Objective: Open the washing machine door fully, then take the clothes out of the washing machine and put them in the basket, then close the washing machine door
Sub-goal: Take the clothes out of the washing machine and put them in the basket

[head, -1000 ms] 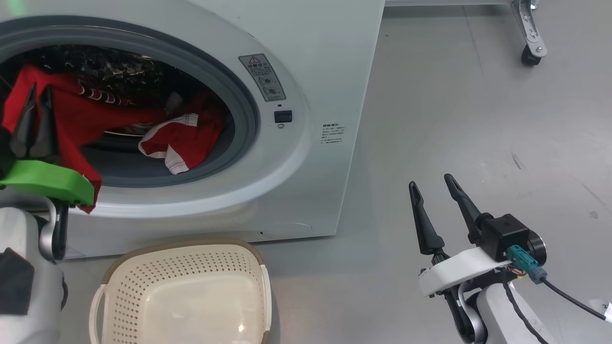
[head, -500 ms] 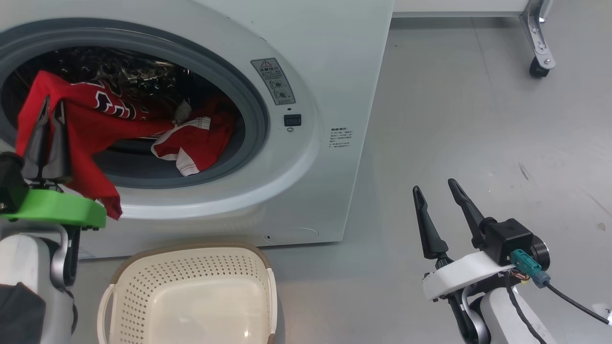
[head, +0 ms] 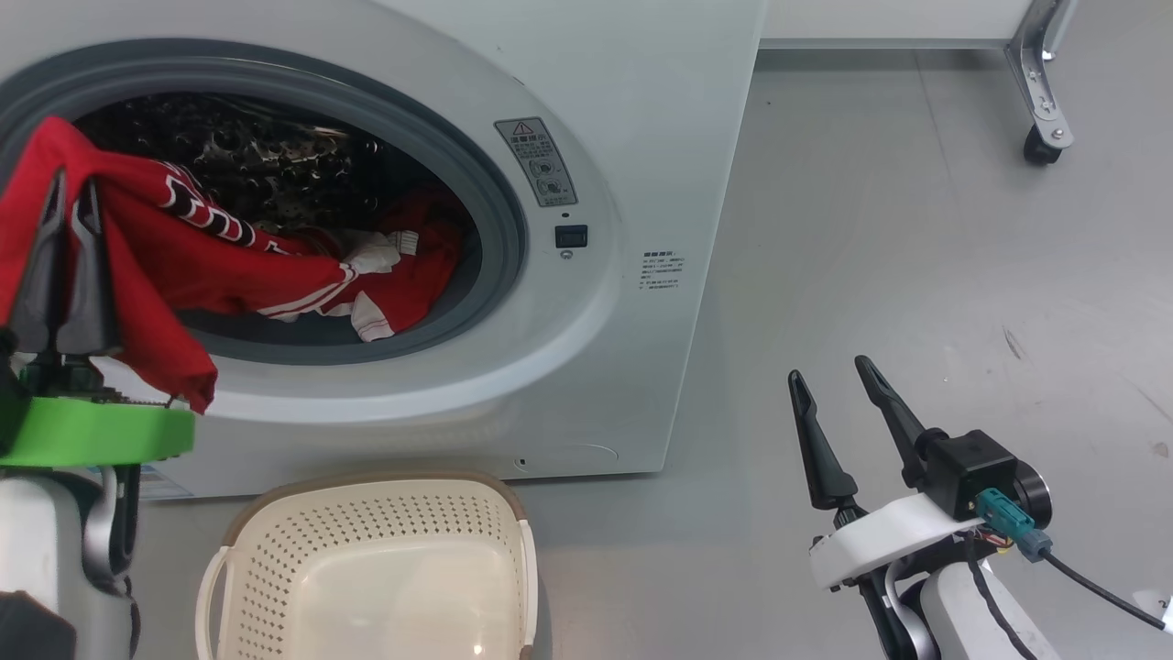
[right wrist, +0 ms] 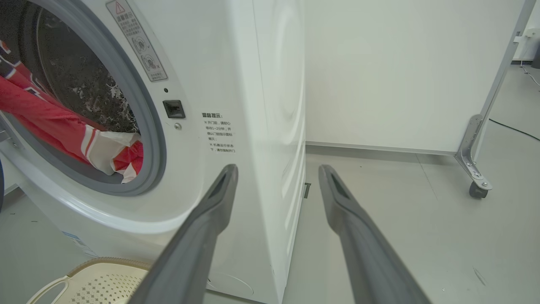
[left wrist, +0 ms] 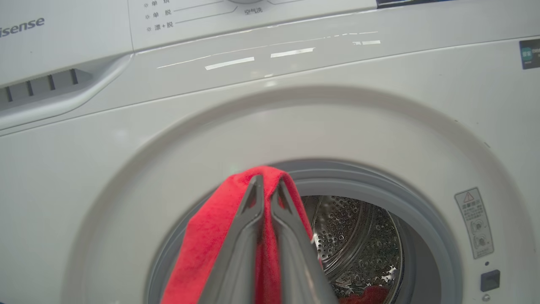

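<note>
The white washing machine (head: pixel 632 110) stands with its grey-gasketed porthole (head: pixel 499 229) uncovered; its door is out of view. My left gripper (head: pixel 71 188) is shut on a red jersey (head: pixel 183 266) with dark numerals, stretched out over the porthole's left rim. In the left wrist view the same gripper (left wrist: pixel 266 185) pinches the red fabric (left wrist: pixel 211 236) in front of the drum. More red clothes (head: pixel 412 266) with white trim lie inside the drum. The cream basket (head: pixel 367 568) sits on the floor below the porthole. My right gripper (head: pixel 829 371) hangs open over the floor at the machine's right.
Grey floor (head: pixel 916 257) stretches right of the machine. A metal frame leg with a caster (head: pixel 1040 147) stands at the far right. A white wall panel (right wrist: pixel 379 76) runs behind the machine.
My left gripper has pulled the red jersey further out of the drum, stretching it toward the left. The head camera shifted slightly. The right gripper has stayed open and still.
</note>
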Tool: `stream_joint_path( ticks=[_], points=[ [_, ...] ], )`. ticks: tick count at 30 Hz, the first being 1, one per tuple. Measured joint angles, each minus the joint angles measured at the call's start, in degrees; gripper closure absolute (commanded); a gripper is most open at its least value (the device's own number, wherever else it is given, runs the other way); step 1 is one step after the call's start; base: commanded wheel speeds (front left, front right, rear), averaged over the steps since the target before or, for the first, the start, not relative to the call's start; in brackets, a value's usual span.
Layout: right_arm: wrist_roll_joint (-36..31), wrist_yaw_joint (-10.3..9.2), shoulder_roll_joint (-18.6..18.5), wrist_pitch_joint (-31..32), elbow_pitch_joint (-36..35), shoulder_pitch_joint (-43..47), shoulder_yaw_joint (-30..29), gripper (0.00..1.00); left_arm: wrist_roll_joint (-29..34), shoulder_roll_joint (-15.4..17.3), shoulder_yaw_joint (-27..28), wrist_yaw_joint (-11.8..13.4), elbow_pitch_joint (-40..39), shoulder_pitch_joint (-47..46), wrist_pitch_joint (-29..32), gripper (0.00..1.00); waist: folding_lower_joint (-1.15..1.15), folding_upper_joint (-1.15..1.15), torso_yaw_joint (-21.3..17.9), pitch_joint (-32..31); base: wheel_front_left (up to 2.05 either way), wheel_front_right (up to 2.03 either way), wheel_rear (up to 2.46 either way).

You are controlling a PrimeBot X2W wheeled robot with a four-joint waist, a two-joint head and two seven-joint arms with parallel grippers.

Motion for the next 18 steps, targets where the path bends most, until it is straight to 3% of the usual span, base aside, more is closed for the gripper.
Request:
stream_joint_path(
  ticks=[7,18],
  points=[
    [-0.2,0.47,0.0,0.0,0.3,0.2,0.0,0.00,-0.1,-0.1,-4.2,-1.4,2.6,6.0,0.1,1.00,0.00,0.00,0.0,-0.3,0.00,0.00,0.00],
    [-0.3,0.65,0.2,0.0,0.0,0.6,0.5,0.00,-2.8,-0.2,-8.7,-2.4,10.0,11.9,9.7,1.00,0.00,0.00,-0.6,1.6,0.00,0.00,0.00]
  ],
)
